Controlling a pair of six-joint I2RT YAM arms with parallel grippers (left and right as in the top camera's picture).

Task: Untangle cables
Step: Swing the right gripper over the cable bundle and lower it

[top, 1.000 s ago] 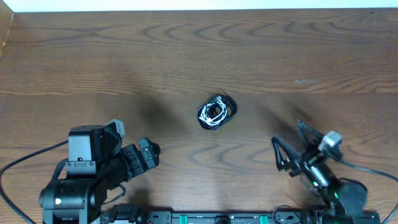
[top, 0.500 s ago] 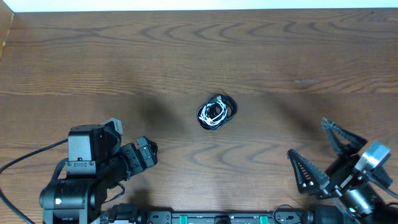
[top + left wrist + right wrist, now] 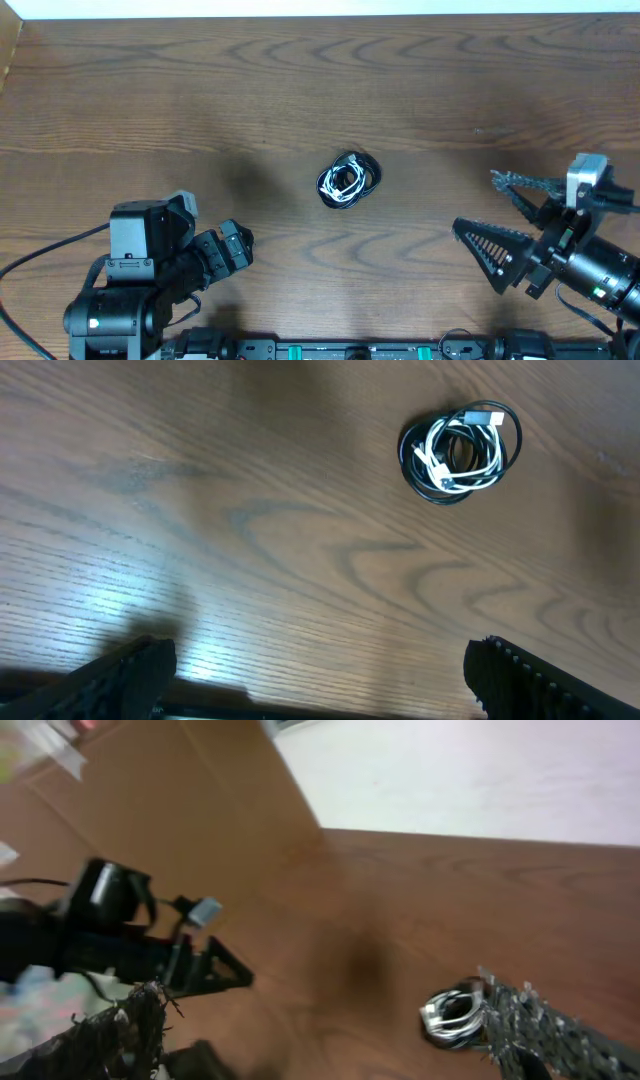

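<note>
The cables (image 3: 348,181) lie in one small coiled bundle of black and white cords at the middle of the wooden table. They also show in the left wrist view, cables (image 3: 460,452) at upper right, and in the right wrist view, cables (image 3: 455,1015) partly behind a finger (image 3: 530,1025). My left gripper (image 3: 240,245) hovers at the lower left, well short of the bundle, open, with bare wood between its fingers; left gripper (image 3: 320,670). My right gripper (image 3: 475,203) hovers at the right, pointing left, wide open and empty; right gripper (image 3: 315,1010).
A thick black wire (image 3: 40,260) runs from the left arm's base. A rail (image 3: 340,350) lines the near edge. The table's far edge (image 3: 320,14) meets a white strip. The left arm (image 3: 120,935) appears blurred in the right wrist view.
My right arm has swung out to the right and turned, so its open gripper now points left across the table. The left arm and the cable bundle have stayed put.
</note>
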